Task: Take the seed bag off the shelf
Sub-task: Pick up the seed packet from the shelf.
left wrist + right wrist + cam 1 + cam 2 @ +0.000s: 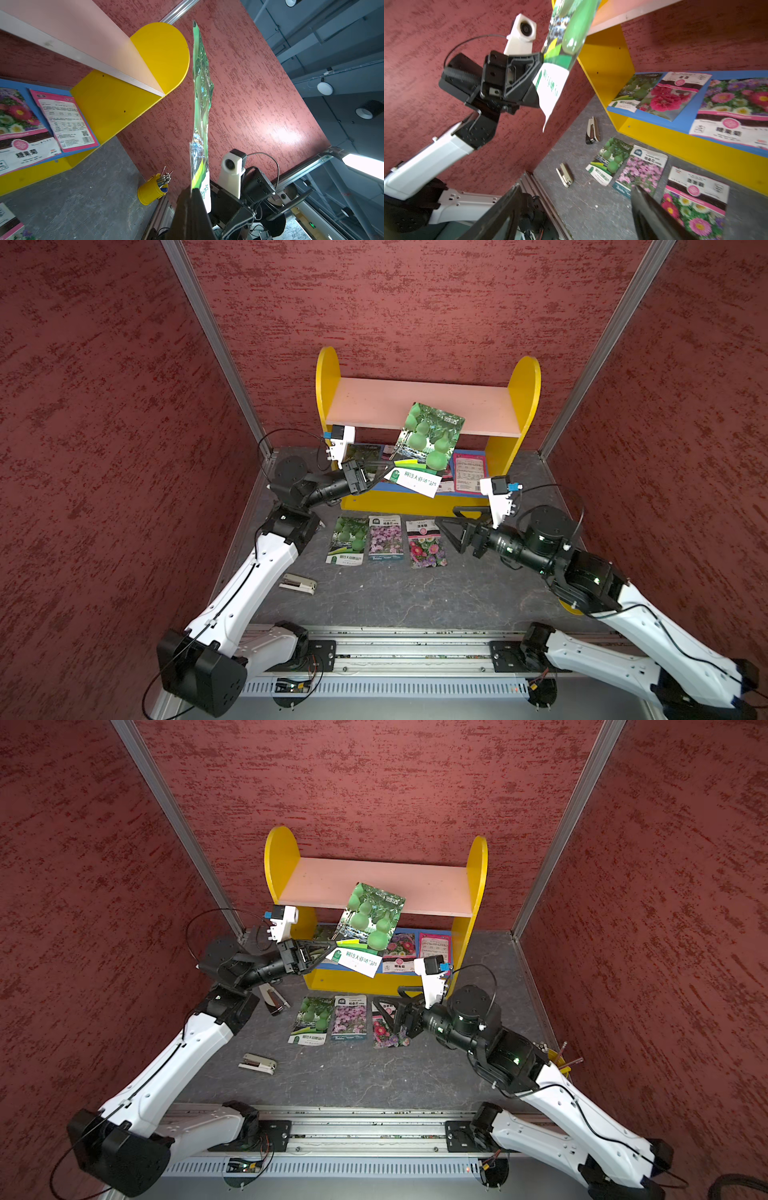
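My left tool point(387, 468) is clenched on the lower left corner of the seed bag point(430, 439), at the centre of the frame in both top views. The bag hangs in the air in front of the shelf point(527, 389), tilted. In a top view its upper end overlaps the front edge of the pink board point(374, 402), and I cannot tell whether it touches there. The left wrist view shows the bag edge-on and buckled along its length.

My right tool point(449, 519) sits right of centre, high over the tabletop point(395, 597). Its jaws are spread and empty. It is well above the three packets point(386, 537) lying in a row below the shelf.

My main worry is the grip. A pinch on one corner of a slick, floppy bag looks weak, so a quick pull or a turn of the wrist could let it slide out. If the upper end does rest on the pink board, drawing back at this height could snag it there and peel it free.

A drop would land it on the blue board point(484, 456) among the bags there point(469, 470), or on the row below. Either would muddle which bag is which.

The two arms are also near each other, so bringing the bag down to the right risks a knock against my right tool.
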Robot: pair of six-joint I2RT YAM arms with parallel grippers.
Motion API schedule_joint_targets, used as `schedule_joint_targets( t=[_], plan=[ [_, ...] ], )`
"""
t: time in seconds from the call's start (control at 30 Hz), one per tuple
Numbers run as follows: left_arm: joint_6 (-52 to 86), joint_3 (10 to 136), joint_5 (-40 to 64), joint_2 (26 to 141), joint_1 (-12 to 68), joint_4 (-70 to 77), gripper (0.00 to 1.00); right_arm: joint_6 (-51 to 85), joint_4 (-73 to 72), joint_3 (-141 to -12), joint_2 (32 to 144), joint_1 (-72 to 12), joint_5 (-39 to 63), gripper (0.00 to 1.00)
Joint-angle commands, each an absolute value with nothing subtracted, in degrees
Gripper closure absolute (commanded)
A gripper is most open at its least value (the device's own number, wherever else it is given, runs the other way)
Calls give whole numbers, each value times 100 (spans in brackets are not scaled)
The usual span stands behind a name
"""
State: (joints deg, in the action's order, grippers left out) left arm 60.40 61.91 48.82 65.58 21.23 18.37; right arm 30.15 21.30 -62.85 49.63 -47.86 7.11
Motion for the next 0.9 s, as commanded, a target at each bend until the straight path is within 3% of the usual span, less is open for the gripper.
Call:
schedule_joint_targets(
  t=[0.0, 0.2, 0.63, 0.87],
  plan=[
    [5869, 6019, 4514, 6538, 2381, 2297, 100, 3431, 1229, -6403, 5062, -4456, 1575, 17],
    [5856, 5887, 4335, 6627, 2656, 2557, 100, 3810, 573, -6398, 5127, -3995, 2135, 25],
    [5902, 5792, 4203, 6704, 2898, 2939, 100, 4060, 20, -6481, 5241, -3380, 2219, 49],
    [5923, 5634, 4126, 6699, 2956, 3057, 100, 4065, -66, -6523, 5291, -3149, 2089, 71]
  ],
)
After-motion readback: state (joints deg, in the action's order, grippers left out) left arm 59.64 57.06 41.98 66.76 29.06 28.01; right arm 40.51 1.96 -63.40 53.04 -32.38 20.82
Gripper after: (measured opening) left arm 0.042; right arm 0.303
